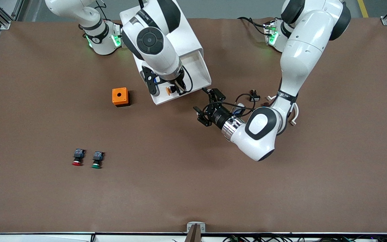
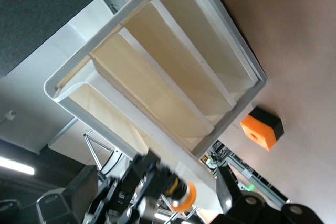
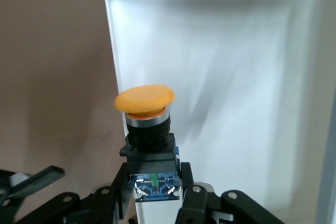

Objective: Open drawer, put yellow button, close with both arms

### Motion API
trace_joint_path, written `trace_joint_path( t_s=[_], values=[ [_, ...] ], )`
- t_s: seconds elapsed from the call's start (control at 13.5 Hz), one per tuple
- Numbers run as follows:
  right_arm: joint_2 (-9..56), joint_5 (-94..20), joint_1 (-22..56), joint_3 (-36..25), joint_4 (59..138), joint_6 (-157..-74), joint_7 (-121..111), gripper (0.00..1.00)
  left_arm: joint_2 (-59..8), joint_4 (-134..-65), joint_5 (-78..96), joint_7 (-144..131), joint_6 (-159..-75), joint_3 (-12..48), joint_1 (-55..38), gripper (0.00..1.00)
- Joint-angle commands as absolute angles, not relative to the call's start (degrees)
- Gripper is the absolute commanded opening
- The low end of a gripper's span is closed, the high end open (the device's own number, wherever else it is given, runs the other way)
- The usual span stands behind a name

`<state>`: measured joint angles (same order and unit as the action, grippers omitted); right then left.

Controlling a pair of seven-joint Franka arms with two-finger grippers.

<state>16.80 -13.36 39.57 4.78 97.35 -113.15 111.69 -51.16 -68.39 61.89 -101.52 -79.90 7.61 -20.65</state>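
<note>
The white cabinet [image 1: 186, 37] stands at the robots' edge of the table, its top drawer [image 1: 198, 69] pulled out toward the front camera. My right gripper [image 1: 174, 90] is shut on the yellow button [image 1: 170, 89] and holds it over the drawer's front end. In the right wrist view the fingers [image 3: 191, 195] clamp the button's blue-and-black body, with the yellow cap [image 3: 145, 99] before the drawer's white inside [image 3: 236, 77]. My left gripper [image 1: 206, 107] is open and empty, well above the table beside the drawer's front corner. The left wrist view shows the cabinet's drawer fronts [image 2: 157, 77] and the held button [image 2: 184, 195].
An orange box [image 1: 120, 96] with a round hole sits beside the drawer toward the right arm's end; it also shows in the left wrist view [image 2: 261, 129]. A red-capped button [image 1: 77, 157] and a green-capped button [image 1: 97, 159] lie side by side nearer the front camera.
</note>
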Motion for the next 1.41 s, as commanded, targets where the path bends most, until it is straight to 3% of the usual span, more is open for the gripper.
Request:
trace_joint_path(
  t_s=[0.0,0.22,0.3,0.59,0.96,1.34],
  values=[
    [15.38,-14.24,40.69,4.13,99.67,-114.87,113.82,0.28,-49.67,-67.85,61.7,-95.91,-79.37,6.25,-20.57,0.99],
    [15.12,-14.24,40.26,4.13,99.32,-113.21,113.82,0.76,-47.56,-67.24,56.97,-88.01,-79.37,5.54,-21.18,0.99],
    [15.2,-14.06,40.17,3.96,98.97,-111.99,113.3,0.99,-46.85,-67.24,55.82,-85.28,-79.37,5.54,-21.27,0.99],
    [15.12,-13.36,37.81,2.81,94.5,-106.46,105.86,1.0,-44.04,-67.15,49.68,-75.44,-80.15,5.54,-22.41,0.99],
    [14.25,-9.43,26.65,2.64,89.04,-98.89,81.18,1.0,-41.14,-67.32,42.11,-66.11,-86.38,5.71,-24.51,0.99],
    [13.1,-4.48,14.88,2.55,88.6,-97.65,53.05,1.0,-38.41,-67.59,28.51,-62.05,-91.57,6.15,-28.55,0.99]
  ],
)
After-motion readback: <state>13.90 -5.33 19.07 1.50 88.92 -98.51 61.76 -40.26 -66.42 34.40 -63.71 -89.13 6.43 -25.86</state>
